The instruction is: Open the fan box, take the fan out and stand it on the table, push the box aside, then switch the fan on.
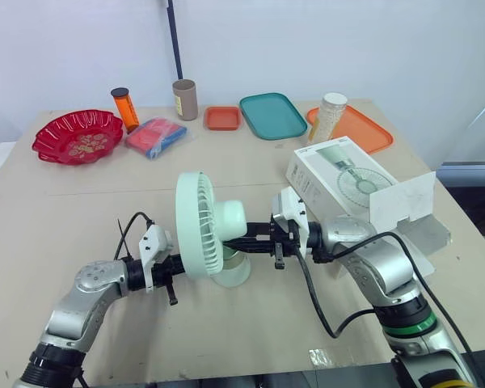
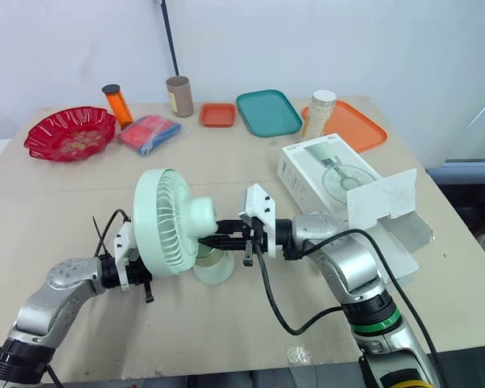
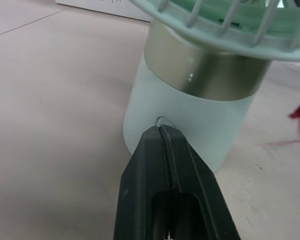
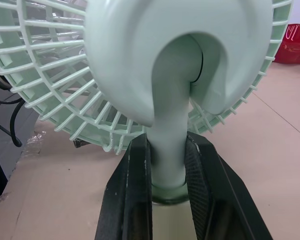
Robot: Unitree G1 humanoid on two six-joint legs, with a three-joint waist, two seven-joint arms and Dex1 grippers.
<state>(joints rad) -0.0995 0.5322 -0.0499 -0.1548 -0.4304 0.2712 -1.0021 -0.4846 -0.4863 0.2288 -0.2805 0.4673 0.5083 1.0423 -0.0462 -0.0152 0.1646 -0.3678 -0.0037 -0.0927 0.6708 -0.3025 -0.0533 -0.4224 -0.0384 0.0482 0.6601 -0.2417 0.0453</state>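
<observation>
— Where is the fan (image 1: 200, 226)?

— It stands upright on the surface (image 1: 81, 210), near the front edge and between the two arms. Its round grille faces the robot's left and its motor housing points toward the right arm.

— And the right gripper (image 4: 167, 146)?

— It comes in level from the fan's rear side and is clamped on the neck (image 4: 167, 120). One black finger (image 4: 135, 190) presses each side of the stem, just under the motor housing and above the base.

— What about the left gripper (image 3: 161, 132)?

— It reaches in low from the grille side. Its two fingers are pressed together with no gap between them. Their joined tip touches the pale wall of the base (image 3: 200, 135), just below the silver band (image 3: 205, 75).

— So both grippers are at the fan?

— Yes. One grips the neck and the other touches the base from the opposite side.

— Where is the fan box (image 1: 339, 182)?

— It lies flat on the surface beyond the right arm, toward the robot's right, apart from the fan. The printed fan picture faces up, and the white end flap (image 1: 402, 200) stands open.
</observation>
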